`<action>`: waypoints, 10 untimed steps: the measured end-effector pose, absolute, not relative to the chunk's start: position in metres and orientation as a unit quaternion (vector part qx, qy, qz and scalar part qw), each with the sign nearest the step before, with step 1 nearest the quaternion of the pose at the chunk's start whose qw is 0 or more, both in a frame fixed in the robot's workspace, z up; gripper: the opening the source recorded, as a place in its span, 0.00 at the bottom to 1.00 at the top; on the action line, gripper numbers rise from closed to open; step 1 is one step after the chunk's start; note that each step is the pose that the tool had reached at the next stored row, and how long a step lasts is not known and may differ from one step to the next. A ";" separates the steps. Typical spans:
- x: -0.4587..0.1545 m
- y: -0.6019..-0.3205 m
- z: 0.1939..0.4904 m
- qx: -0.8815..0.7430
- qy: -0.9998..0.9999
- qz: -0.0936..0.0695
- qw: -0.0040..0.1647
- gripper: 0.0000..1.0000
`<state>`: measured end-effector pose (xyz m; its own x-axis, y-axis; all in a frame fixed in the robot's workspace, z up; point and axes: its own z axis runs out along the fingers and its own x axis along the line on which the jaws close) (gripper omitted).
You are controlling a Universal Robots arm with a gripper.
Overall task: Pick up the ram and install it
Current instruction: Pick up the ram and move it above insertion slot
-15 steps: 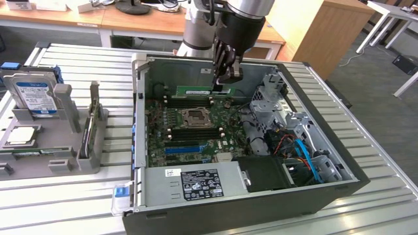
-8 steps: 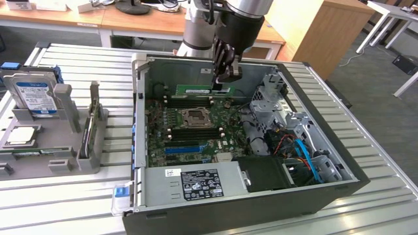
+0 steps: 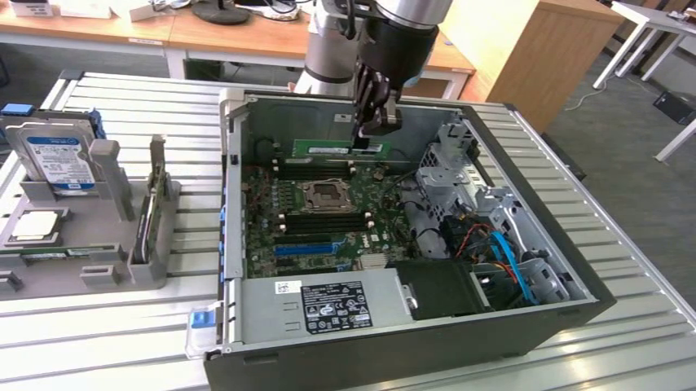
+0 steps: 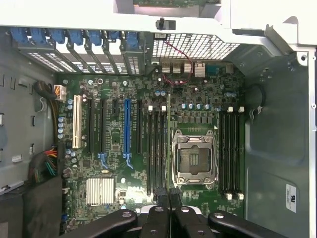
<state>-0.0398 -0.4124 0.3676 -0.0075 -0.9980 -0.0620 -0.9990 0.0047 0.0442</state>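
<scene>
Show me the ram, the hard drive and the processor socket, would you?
ram (image 3: 324, 147), exterior view: middle of the green board.
hard drive (image 3: 57, 157), exterior view: its blue label.
processor socket (image 4: 194, 157), wrist view: its open centre.

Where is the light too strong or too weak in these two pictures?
Exterior view: even room light; the case's far inner wall is shaded behind the hand holding the ram. Wrist view: the case rim glares white; the motherboard is evenly lit.
</scene>
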 end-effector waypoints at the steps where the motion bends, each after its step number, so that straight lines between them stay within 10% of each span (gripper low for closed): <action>1: -0.040 -0.412 0.367 -0.704 0.709 0.038 0.006 0.12; 10: -0.040 -0.412 0.362 -0.704 0.709 0.037 0.006 0.12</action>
<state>-0.0399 -0.4125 0.3616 -0.0075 -0.9981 -0.0616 -0.9990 0.0048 0.0443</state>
